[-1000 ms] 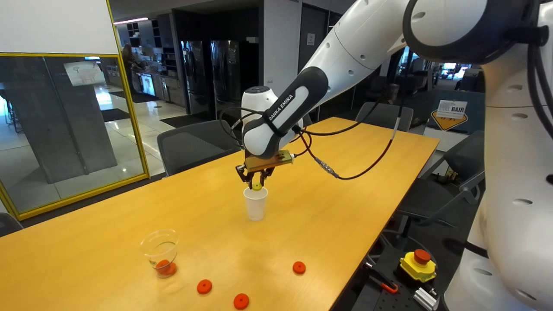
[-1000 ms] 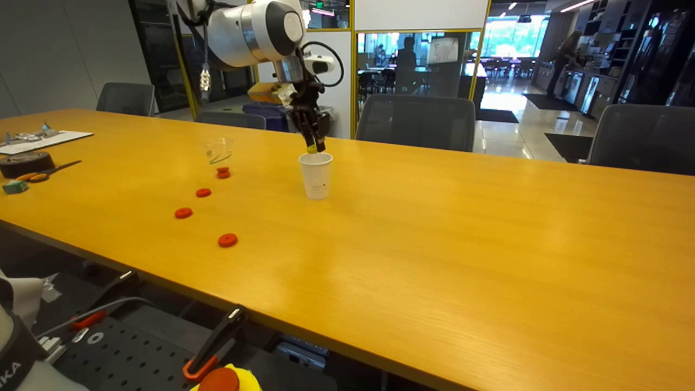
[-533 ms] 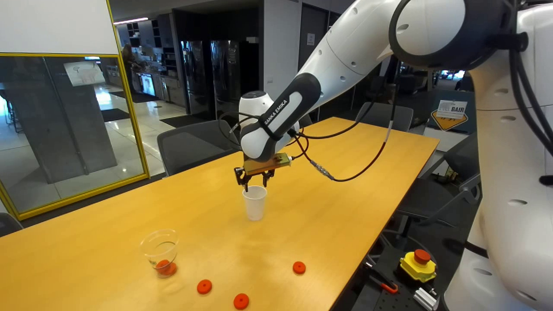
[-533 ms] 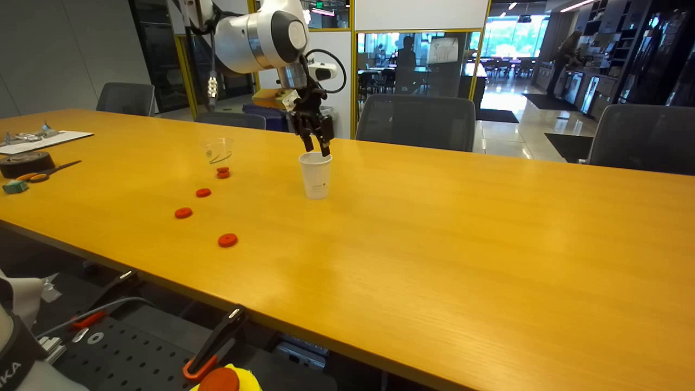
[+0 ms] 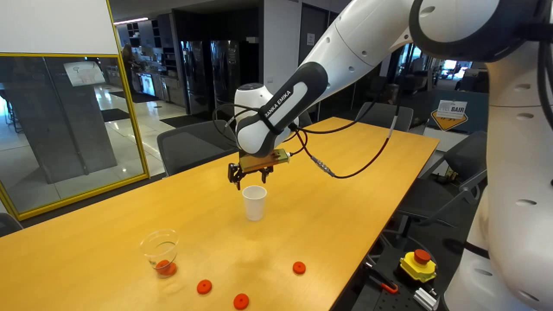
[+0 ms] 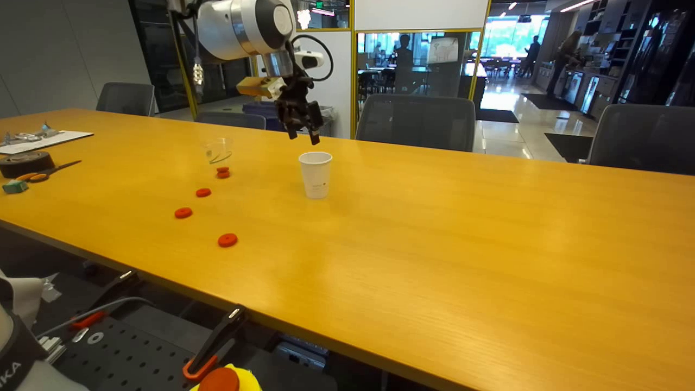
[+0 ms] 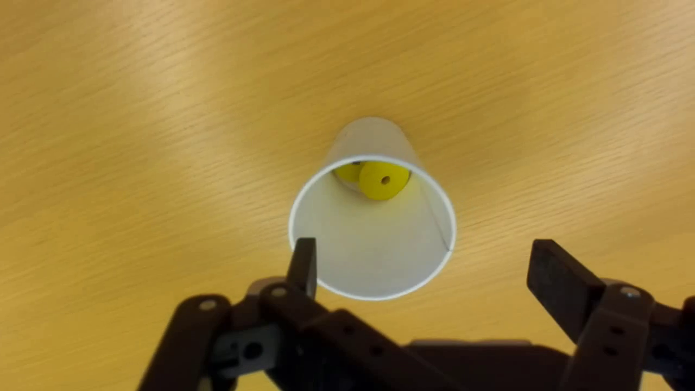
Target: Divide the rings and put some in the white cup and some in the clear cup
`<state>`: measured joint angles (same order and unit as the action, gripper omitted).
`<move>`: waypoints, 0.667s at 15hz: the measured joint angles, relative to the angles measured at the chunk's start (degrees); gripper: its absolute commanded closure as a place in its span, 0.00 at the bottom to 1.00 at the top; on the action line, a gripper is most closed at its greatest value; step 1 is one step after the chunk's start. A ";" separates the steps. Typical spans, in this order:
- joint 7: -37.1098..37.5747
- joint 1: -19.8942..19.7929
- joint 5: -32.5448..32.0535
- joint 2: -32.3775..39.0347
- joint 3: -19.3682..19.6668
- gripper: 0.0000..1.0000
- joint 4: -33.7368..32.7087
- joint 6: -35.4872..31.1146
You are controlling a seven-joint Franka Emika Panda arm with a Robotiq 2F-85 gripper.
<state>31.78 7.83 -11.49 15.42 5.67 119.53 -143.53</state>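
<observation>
we saw the jaws spread near and above the white cup (image 5: 255, 207), which held two yellow rings (image 7: 374, 185); red rings (image 5: 166, 268) sat in the clear cup (image 5: 158, 251) and on the surface (image 6: 461, 244).

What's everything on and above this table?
White cup: one, white, on table
Yellow rings: two visible, yellow, inside white cup
Clear cup: one, colourless, on table
Red rings: five, red, two inside clear cup, three on table
Sheet: one, white, on table
Small pieces: several, greyish, on sheet
Roll: one, dark, on table
Scissors: one, black-orange, on table
Block: one, green, on table
Arm: one, mainly white, over table
Fingers: two, black, open, above table
</observation>
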 measured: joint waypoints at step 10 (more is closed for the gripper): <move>0.54 5.97 0.02 -6.62 -11.49 0.00 11.72 -0.57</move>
<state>32.32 13.80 -11.47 8.81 -5.82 131.24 -144.10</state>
